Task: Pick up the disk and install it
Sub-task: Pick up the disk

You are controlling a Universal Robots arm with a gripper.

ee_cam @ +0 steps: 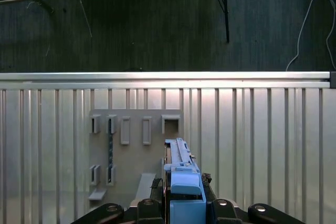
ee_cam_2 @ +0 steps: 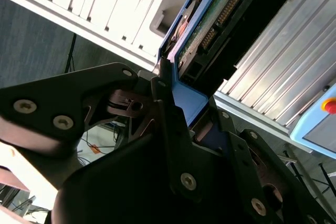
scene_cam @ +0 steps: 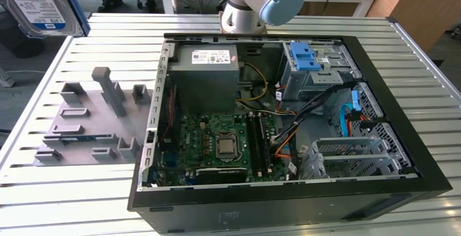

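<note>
The disk (scene_cam: 40, 4) hangs high above the table at the exterior view's upper left, its white-and-blue label facing the camera and a blue bracket along its edge. In both wrist views my gripper (ee_cam: 184, 204) is shut on the disk (ee_cam: 181, 179), with black fingers (ee_cam: 156, 195) pressing the blue bracket from both sides. The second wrist view shows the disk's (ee_cam_2: 220, 9) green circuit-board side and connector, with the gripper (ee_cam_2: 186, 106) clamped on the bracket's end.
An open computer case (scene_cam: 288, 203) lies on the slatted metal table (scene_cam: 65, 203), holding a motherboard (scene_cam: 216, 144), grey power supply (scene_cam: 205, 71), a drive cage with a blue latch piece (scene_cam: 304, 58) and a metal bay (scene_cam: 353, 155). A grey fixture plate (scene_cam: 86, 122) sits beside it.
</note>
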